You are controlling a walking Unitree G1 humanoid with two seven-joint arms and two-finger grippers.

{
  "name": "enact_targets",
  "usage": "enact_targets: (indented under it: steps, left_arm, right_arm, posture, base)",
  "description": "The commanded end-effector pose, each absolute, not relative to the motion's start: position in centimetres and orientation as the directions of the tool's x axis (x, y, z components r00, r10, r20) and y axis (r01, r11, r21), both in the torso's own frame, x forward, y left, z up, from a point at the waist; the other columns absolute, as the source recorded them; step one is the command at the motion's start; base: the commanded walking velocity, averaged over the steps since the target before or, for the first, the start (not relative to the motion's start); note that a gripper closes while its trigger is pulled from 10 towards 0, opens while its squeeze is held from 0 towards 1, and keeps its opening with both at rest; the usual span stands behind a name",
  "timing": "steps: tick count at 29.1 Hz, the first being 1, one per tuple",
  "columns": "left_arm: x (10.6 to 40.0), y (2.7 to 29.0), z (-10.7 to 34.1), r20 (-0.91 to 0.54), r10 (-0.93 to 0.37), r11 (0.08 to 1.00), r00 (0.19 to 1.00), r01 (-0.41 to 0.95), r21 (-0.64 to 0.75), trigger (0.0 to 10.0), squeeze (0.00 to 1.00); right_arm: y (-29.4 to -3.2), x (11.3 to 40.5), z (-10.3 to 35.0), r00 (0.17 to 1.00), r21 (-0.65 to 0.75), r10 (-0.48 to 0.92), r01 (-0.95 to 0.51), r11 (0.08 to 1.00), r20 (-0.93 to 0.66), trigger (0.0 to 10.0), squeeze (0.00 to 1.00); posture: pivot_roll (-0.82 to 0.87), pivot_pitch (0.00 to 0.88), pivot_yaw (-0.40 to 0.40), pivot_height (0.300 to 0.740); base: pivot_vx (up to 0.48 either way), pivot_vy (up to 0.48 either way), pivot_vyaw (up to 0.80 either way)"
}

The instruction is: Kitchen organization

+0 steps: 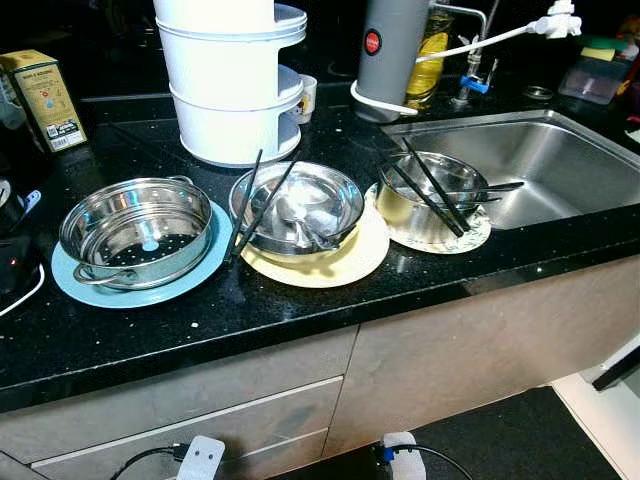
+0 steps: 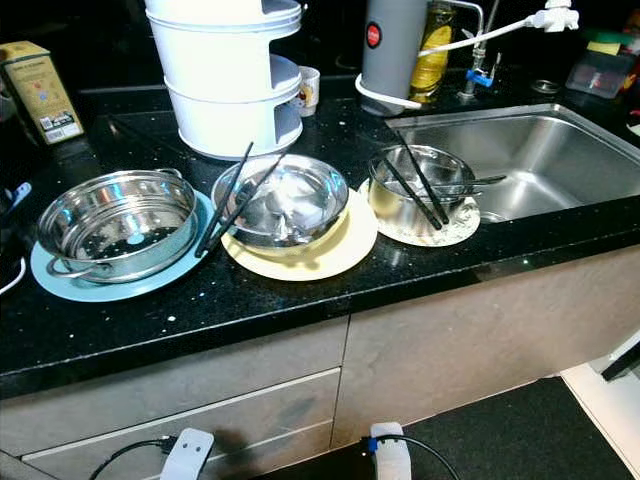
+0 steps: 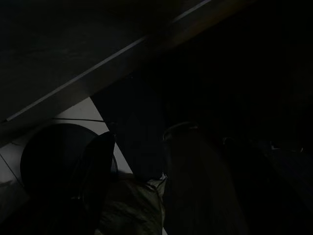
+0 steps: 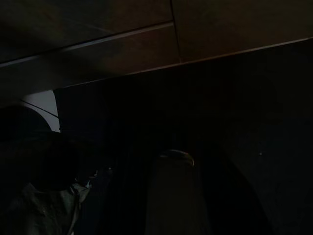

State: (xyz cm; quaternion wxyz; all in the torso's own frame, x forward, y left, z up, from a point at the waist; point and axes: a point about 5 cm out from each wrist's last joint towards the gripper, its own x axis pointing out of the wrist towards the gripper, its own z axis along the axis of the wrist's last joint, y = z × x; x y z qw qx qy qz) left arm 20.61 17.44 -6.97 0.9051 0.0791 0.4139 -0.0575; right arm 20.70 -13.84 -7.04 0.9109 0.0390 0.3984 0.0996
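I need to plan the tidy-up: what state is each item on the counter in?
Steamer pot: upright on blue plate, empty.
Steel bowl: on yellow plate, chopsticks leaning across its rim.
Small pot: on pale mat, chopsticks across its rim, spoon inside.
Sink: empty.
White steamer: stacked upright.

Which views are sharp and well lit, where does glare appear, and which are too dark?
Left eye view: sharp, bright; glare on the perforated steel steamer pot and stainless steel sink. Right eye view: likewise sharp, with glare on the shiny steel bowl. Left and right wrist views: very dark, little discernible.
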Motion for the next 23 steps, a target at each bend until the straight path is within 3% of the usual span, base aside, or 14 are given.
enact_targets:
  steps: [1,9,18,23]
  left_arm:
    - [19.8,17.8,-7.4,-0.773,-0.027,0.983,0.634,0.158,0.095,10.0,0.0]
    - [20.5,17.7,-7.0,-0.76,-0.033,0.983,0.65,0.158,0.093,10.0,0.0]
    - [20.7,17.7,-6.8,-0.751,-0.029,0.982,0.659,0.158,0.101,10.0,0.0]
    - [21.0,17.7,-6.5,-0.73,-0.02,0.987,0.683,0.128,0.092,10.0,0.0]
  right_arm:
    - [-13.9,20.0,-7.5,0.64,0.15,0.211,-0.148,0.977,-0.739,10.0,0.0]
    - [-13.9,20.1,-7.4,0.642,0.147,0.208,-0.148,0.978,-0.738,10.0,0.0]
    - [-13.9,20.2,-7.4,0.644,0.147,0.208,-0.148,0.978,-0.736,10.0,0.0]
    - [-14.0,20.2,-7.4,0.645,0.146,0.206,-0.147,0.978,-0.736,10.0,0.0]
  posture:
    - [-0.04,0.139,-0.041,0.74]
    - [-0.04,0.139,-0.042,0.74]
    - [-0.04,0.144,-0.044,0.74]
    - [-0.05,0.144,-0.045,0.74]
  base:
    - [0.0,0.0,0.0]
    - [0.0,0.0,0.0]
    - [0.0,-0.48,0.0]
    - [0.0,0.0,0.0]
